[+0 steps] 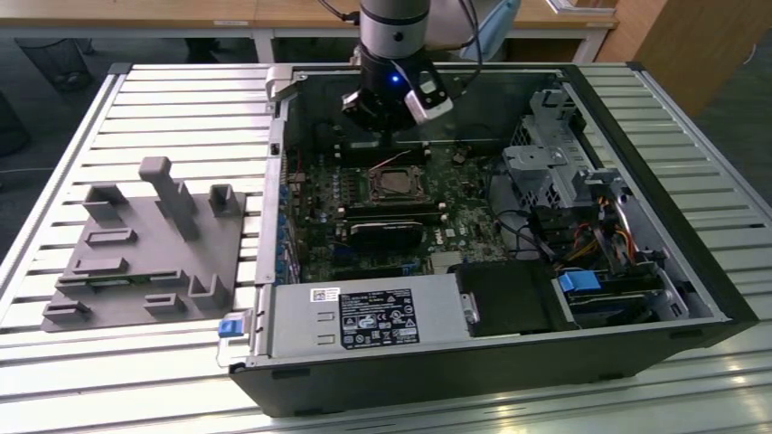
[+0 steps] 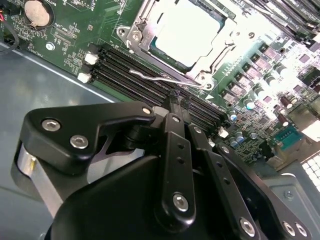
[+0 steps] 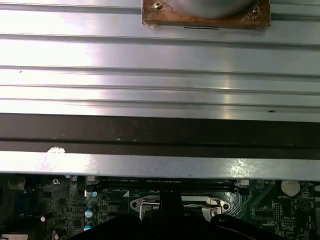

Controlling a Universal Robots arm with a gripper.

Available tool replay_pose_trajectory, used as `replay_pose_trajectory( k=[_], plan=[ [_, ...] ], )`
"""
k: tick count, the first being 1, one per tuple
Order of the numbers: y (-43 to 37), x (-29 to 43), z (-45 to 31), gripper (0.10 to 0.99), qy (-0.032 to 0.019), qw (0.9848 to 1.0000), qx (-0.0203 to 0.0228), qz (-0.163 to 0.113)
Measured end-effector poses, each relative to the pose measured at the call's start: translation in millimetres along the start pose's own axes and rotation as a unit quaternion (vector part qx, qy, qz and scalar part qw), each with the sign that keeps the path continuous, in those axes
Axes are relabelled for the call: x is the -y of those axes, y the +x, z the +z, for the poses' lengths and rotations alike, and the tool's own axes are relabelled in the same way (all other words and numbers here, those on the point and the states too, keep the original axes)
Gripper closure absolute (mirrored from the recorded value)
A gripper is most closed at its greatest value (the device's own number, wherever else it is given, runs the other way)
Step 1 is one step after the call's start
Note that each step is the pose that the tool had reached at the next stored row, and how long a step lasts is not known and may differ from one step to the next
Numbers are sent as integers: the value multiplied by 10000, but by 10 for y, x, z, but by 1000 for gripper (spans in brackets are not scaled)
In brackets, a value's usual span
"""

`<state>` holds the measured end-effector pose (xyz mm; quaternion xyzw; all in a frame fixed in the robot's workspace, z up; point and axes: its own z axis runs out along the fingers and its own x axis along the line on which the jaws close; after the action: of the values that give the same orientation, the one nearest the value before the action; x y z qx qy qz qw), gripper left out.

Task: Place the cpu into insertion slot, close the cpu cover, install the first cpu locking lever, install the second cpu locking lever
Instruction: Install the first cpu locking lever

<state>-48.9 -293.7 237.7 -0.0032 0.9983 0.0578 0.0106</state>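
The cpu [image 2: 186, 29], a flat square with a pale metal top, sits in the insertion slot [image 1: 371, 188] just beyond the pincer [image 2: 175, 97]. The cpu cover [image 2: 220, 49], a thin silvery frame, lies down around it. A wire locking lever [image 2: 150, 76] runs along the edge nearest the pincer.

One table [image 1: 181, 99] carries one open computer case [image 1: 675, 226] and one grey fixture block [image 1: 133, 262]. One robot arm [image 1: 392, 36] with one pincer [image 2: 175, 97]. Inside the case: one motherboard [image 1: 316, 194], one cpu [image 2: 187, 30], one cpu cover [image 2: 227, 40], one wire locking lever [image 2: 160, 78] in the second wrist view, one coin cell [image 2: 37, 12], one labelled power supply [image 1: 368, 318]. Blue plastic tabs: two, one [image 1: 230, 327] outside the case wall, one [image 1: 583, 282] inside.
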Motion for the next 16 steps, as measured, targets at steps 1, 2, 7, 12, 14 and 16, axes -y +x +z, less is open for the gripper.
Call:
replay_pose_trajectory(
  k=[1, 2, 7, 12, 14, 16],
  plan=[
    [-3, 0, 1, 980, 0, 10000, 0, 0],
    [-6, 0, 2, 980, 0, 10000, 0, 0],
    [-30, 1, 6, 980, 0, 10000, 0, 0],
    [-49, 1, 8, 980, 0, 10000, 0, 0],
    [-50, 1, 9, 980, 0, 10000, 0, 0],
    [-52, 1, 10, 980, 0, 10000, 0, 0]
  ],
)
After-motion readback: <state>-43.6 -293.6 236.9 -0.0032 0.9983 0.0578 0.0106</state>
